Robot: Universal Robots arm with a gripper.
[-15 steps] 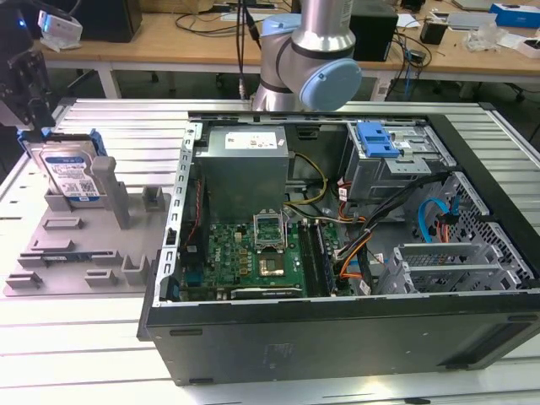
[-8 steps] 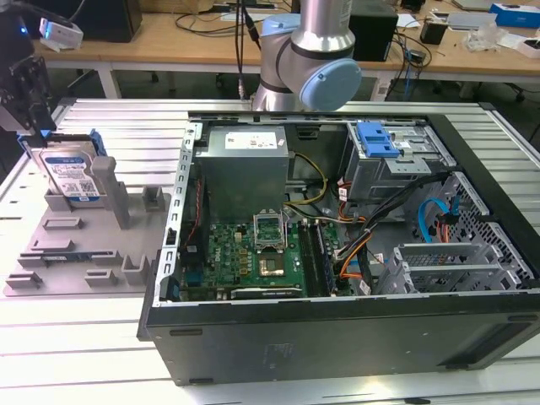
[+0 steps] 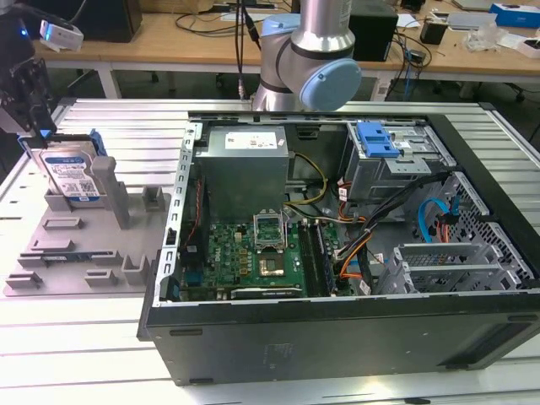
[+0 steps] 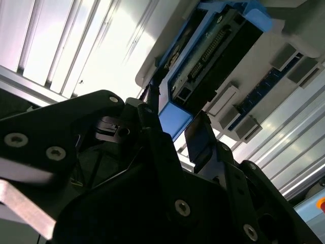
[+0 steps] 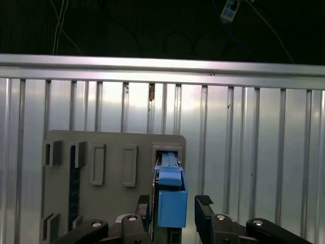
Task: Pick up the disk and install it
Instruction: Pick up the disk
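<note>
In the exterior view the gripper [image 3: 34, 126] hangs right over the disk [image 3: 72, 173], which stands on edge in a grey holder [image 3: 84, 253] on the ribbed metal table [image 3: 101, 118]. The fingertips reach down to the disk's upper end. The open computer case [image 3: 337, 337] lies well apart from the jaws, towards the exterior view's right, and the arm's base [image 3: 308, 59] rises behind it.

In the second wrist view the gripper [image 4: 175, 127] has its dark fingers [image 4: 200, 137] on either side of the blue end of the disk [image 4: 213, 56]. The disk's black connector edge runs away from the jaws, with the grey holder [image 4: 304, 30] beyond it.

In the first wrist view the disk [image 5: 170, 178] is seen edge-on, its blue rail sitting between the jaws of the gripper [image 5: 173, 203]. The jaws are spread a little wider than the disk: one finger [image 5: 203, 206] stands off the blue rail with a narrow gap, and the other [image 5: 143, 208] is just beside it. They straddle the disk without clamping it. The disk is seated in the holder [image 5: 111, 152] on the table [image 5: 244, 152].
</note>
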